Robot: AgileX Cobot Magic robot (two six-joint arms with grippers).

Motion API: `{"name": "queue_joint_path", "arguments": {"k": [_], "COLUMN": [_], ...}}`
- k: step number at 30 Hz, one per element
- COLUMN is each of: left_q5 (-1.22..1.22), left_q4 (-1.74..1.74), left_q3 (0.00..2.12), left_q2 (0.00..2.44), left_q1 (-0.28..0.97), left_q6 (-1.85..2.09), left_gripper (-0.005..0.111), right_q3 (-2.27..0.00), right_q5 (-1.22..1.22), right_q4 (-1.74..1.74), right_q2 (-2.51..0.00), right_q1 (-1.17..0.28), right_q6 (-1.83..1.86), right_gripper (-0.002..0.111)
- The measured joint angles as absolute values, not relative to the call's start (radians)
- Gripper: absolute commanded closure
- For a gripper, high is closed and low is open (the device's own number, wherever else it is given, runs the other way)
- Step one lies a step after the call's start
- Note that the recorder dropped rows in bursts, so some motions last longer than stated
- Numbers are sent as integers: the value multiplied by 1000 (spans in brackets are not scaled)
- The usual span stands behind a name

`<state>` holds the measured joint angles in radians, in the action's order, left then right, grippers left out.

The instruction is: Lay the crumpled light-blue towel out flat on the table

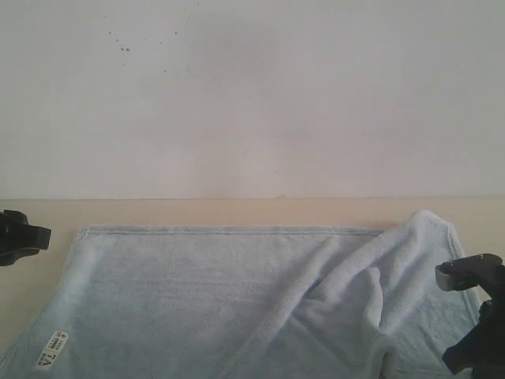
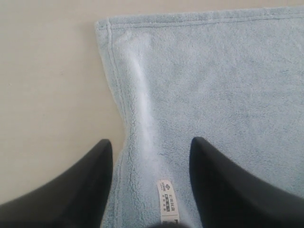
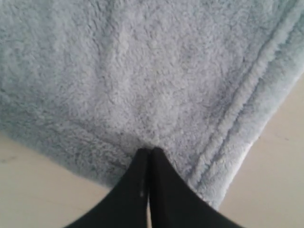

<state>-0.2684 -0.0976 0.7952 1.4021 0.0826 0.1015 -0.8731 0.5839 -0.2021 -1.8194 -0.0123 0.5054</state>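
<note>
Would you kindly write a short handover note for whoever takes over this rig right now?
Left hand: open, above the towel at its left hem, near the label.
Right hand: shut, tips on cloth by the right hem; a pinch is unclear.
Done: the left part lies flat on the table.
Left: the fold on the right side needs spreading.

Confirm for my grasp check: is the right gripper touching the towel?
Touching. The right wrist view shows the right gripper with its jaws shut and their tips sunk into the pile of the towel near its hem, with no gap visible.
</note>
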Motion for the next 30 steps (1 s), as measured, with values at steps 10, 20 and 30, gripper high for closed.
{"name": "queue_joint_path", "arguments": {"k": [10, 20, 30], "left_q5": [-265, -257, -257], "left_q4": [-98, -98, -98], "left_q3": [795, 795, 795], "left_q2": [1402, 1402, 1445], "left_q1": [83, 83, 104], "left_q6": [102, 102, 116], "left_gripper": [59, 59, 59], "right_q3": [-829, -722, -720], "right_q5": [616, 568, 426], "right_q4": [317, 382, 89], "right_q2": [-1817, -1714, -1632], "right_q1": [63, 306, 309], "right_q6": [-21, -221, 9], "right_gripper": [108, 108, 108]}}
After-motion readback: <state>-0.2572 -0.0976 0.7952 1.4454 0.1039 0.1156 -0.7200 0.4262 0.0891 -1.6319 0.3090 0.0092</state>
